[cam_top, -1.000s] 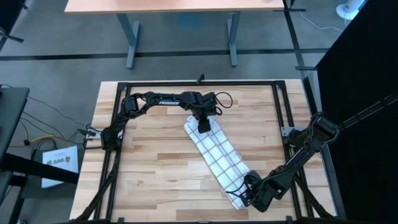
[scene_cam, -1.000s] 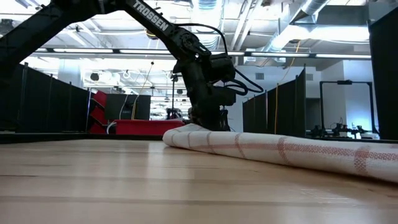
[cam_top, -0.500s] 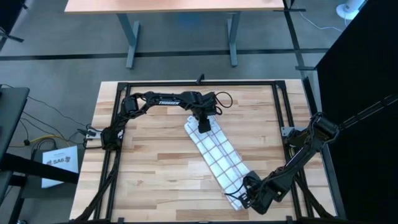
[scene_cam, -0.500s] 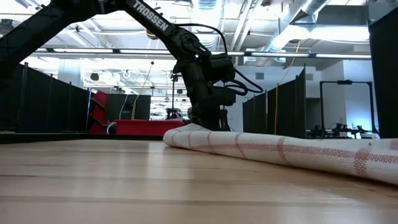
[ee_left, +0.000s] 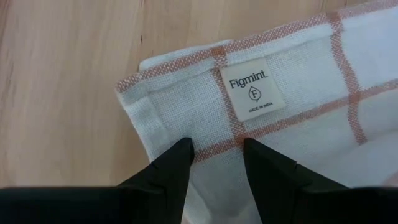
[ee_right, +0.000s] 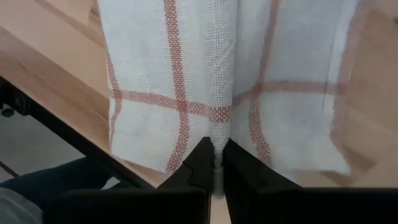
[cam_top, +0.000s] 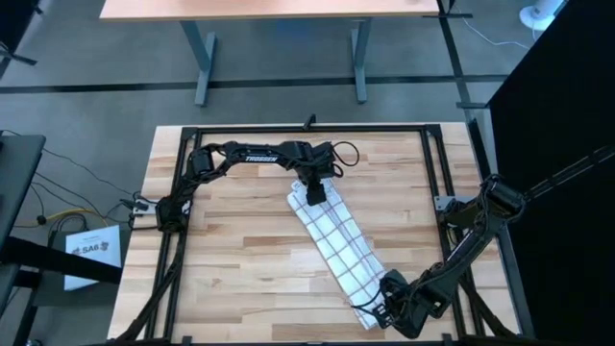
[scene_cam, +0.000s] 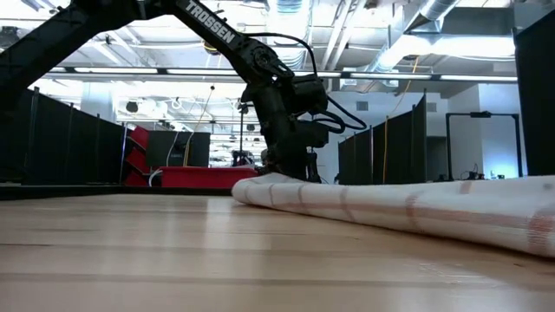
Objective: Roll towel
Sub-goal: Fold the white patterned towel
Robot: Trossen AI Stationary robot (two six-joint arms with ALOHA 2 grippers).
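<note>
Checked towel [cam_top: 336, 245] diagonal on table [cam_top: 221, 259], right gripper [cam_top: 381, 312] jaws pinching near-edge end, left gripper [cam_top: 314, 195] jaws parted on far end.

The left gripper [cam_top: 315, 196] points down at upper centre with fingers parted, while the right gripper [cam_top: 381, 309] sits pinched closed at lower right.

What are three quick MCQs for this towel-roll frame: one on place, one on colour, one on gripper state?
1. Where is the left gripper?
A. on the tagged far end of the towel
B. at the table's near edge
C. off the table

2. The towel's check lines are:
A. blue
B. reddish-brown
C. green

3. The right gripper is:
A. wide open
B. shut on nothing
C. shut on the towel

Answers: 1 A, its fingers straddle cloth beside the tag. 2 B, seen in both wrist views. 3 C, cloth is pinched between its fingertips.
</note>
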